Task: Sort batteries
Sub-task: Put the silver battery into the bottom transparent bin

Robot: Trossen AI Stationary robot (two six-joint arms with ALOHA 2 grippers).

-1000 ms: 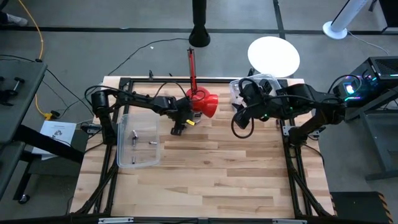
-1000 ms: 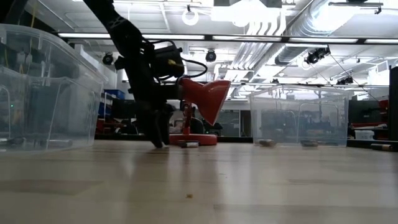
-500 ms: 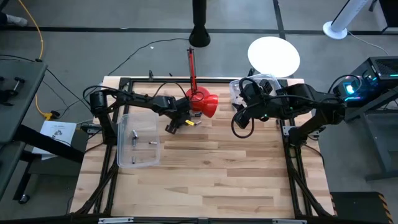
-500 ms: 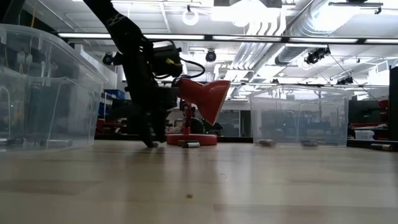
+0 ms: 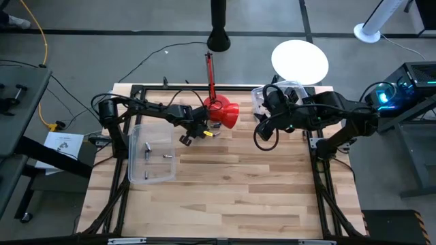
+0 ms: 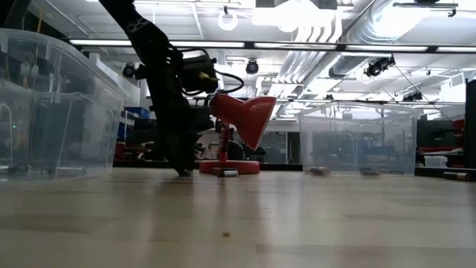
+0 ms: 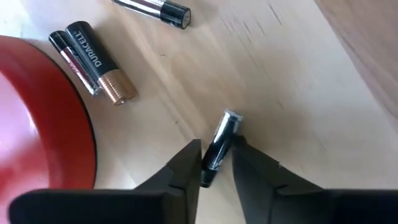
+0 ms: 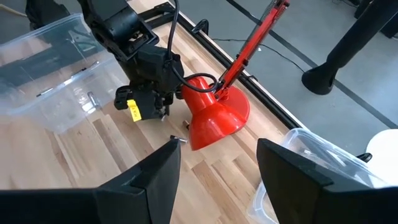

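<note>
L gripper (image 7: 214,163) is closing around a slim battery (image 7: 219,144) and, vs 1 s ago, has barely moved beside the red scoop (image 5: 225,114); you're mid-grasp. R gripper (image 8: 217,168) is waiting open by the far bin.

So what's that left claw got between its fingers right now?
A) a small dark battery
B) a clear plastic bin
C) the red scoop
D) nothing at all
A: in the left wrist view the left gripper has its two fingers closing around a slim dark battery with a silvery tip, beside the red scoop, not on it.
</note>
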